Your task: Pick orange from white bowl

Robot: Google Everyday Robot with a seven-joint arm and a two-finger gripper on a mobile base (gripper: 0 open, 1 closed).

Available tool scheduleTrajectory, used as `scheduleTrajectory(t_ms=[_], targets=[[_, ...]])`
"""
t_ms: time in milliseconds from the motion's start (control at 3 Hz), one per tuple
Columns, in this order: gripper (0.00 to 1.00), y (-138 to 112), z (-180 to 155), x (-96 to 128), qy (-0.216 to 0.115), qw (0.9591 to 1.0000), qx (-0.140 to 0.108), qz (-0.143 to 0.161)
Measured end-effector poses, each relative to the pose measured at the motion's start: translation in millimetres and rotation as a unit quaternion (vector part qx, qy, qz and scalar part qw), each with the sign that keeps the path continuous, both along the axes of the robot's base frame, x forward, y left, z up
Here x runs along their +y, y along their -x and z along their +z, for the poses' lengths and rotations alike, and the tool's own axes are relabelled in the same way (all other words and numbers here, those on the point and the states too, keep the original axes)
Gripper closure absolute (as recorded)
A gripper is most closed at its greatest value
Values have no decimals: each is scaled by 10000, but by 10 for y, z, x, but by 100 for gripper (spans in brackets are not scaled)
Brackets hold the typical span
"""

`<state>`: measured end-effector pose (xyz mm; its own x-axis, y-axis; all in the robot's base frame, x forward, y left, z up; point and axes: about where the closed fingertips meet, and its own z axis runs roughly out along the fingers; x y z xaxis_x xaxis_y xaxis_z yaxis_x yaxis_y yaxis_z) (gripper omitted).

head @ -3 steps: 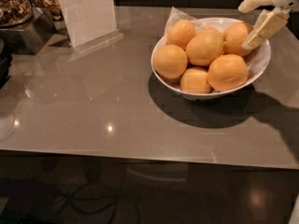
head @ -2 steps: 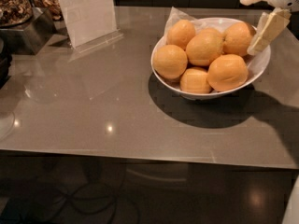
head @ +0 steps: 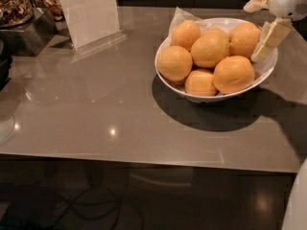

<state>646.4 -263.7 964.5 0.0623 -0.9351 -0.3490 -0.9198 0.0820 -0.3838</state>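
1. The grey table (head: 96, 114) lies open across the left and middle of the frame, giving wide room from the lower edge up to the bowl's left side.
2. The white bowl (head: 201, 97) fills the upper right. Its oranges (head: 209, 47) are heaped above the rim and press together, with hardly a gap between them.
3. A paper liner (head: 178, 17) sticks up at the bowl's upper left rim.
4. The gripper (head: 253, 31) hangs at the upper right over the bowl's right rim, fingers spread apart, the lower finger (head: 271, 38) just beside the rightmost orange.
5. A standing sign (head: 88, 13) and a tray of brown bits (head: 17, 6) block the upper left.
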Motion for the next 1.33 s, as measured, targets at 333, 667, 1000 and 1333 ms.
scheduleTrajectory(t_ms=[333,667,1000,1333], targets=[[12,-7,-94,1,-56,10000,58,3],[12,-28,-140,6,-95,9999,81,-6],[19,-42,-211,9,-173,9998,118,-20],[28,-35,-300,26,-236,9995,200,-20]])
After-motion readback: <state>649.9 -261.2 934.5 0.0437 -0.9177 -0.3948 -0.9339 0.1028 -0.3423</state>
